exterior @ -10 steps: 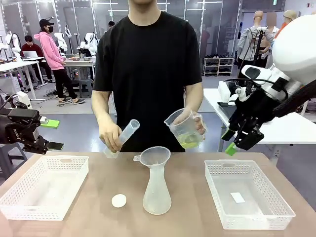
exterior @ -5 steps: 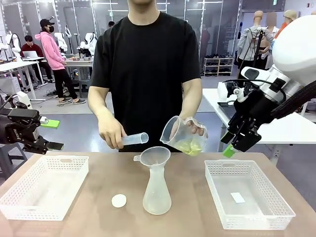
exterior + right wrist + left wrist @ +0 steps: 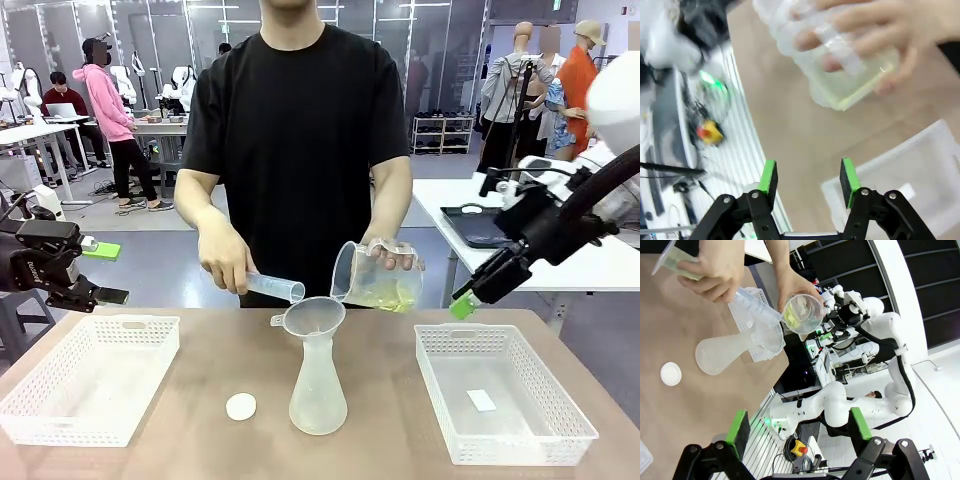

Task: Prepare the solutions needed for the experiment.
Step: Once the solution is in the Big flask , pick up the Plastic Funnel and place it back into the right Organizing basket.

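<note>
A frosted conical flask (image 3: 318, 395) stands mid-table with a funnel (image 3: 313, 317) in its neck; I cannot tell if it holds liquid. The person tilts a clear jug (image 3: 375, 280) holding the pale yellow solution (image 3: 388, 296) and a graduated cylinder (image 3: 272, 288), both mouths just above the funnel. My left gripper (image 3: 105, 272) hangs open above the left basket's far edge, empty. Beyond the right basket, my right gripper (image 3: 466, 300) is open and empty, beside the jug. The left wrist view shows the left gripper (image 3: 797, 425), flask (image 3: 720, 352) and jug (image 3: 802, 314). In the right wrist view, the jug (image 3: 850, 75) lies ahead of the right gripper (image 3: 807, 182).
A white basket (image 3: 90, 325) sits at the table's left. Another basket (image 3: 500, 332) at the right holds a small white slip. On the table left of the flask lies a white round cap (image 3: 240, 406). The person stands at the far edge.
The person lowered the cylinder and jug and tipped both toward the funnel. My right gripper turned but stayed nearly in place. The left gripper stayed put.
</note>
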Robot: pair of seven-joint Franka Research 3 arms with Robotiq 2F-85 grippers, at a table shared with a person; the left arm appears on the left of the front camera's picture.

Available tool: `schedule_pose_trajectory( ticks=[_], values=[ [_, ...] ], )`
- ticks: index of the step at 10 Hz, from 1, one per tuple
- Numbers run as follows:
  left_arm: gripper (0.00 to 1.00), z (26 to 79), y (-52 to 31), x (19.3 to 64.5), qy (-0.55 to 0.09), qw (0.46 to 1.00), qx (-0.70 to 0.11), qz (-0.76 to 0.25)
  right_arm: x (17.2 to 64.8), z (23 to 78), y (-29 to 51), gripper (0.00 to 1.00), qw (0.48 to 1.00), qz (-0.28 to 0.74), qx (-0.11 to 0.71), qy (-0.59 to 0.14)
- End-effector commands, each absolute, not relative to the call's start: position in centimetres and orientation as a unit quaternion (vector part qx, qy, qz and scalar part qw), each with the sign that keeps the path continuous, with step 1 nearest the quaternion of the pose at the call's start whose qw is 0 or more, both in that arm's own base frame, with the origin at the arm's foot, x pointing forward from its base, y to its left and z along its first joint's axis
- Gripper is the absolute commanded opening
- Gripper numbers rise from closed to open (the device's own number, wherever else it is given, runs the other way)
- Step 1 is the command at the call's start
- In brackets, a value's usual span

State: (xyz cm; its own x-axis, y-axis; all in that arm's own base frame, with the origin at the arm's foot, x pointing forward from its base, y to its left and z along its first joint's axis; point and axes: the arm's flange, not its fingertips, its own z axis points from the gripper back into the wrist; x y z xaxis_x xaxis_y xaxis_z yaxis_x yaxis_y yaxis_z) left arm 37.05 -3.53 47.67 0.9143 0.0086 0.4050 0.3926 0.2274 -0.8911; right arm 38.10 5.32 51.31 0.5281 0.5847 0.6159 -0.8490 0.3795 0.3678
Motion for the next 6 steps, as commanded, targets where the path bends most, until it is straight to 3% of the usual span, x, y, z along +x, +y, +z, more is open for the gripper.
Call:
schedule_pose_trajectory(
  ticks=[1, 2, 4, 6],
  values=[
    [1.00, 47.8, -3.7, 37.2, -0.171, 0.756, -0.620, -0.125, 38.6, 50.0, 3.0, 0.64, 0.792, 0.170, 0.545, -0.218],
    [1.00, 47.8, -3.7, 37.2, -0.171, 0.756, -0.620, -0.125, 38.7, 49.0, 2.1, 0.64, 0.751, 0.103, 0.620, -0.203],
    [1.00, 47.8, -3.7, 37.2, -0.171, 0.756, -0.620, -0.125, 38.3, 46.8, 2.0, 0.64, 0.730, 0.025, 0.664, -0.163],
    [1.00, 47.8, -3.7, 37.2, -0.171, 0.756, -0.620, -0.125, 38.0, 44.9, 2.3, 0.64, 0.672, -0.039, 0.728, -0.130]
  ],
)
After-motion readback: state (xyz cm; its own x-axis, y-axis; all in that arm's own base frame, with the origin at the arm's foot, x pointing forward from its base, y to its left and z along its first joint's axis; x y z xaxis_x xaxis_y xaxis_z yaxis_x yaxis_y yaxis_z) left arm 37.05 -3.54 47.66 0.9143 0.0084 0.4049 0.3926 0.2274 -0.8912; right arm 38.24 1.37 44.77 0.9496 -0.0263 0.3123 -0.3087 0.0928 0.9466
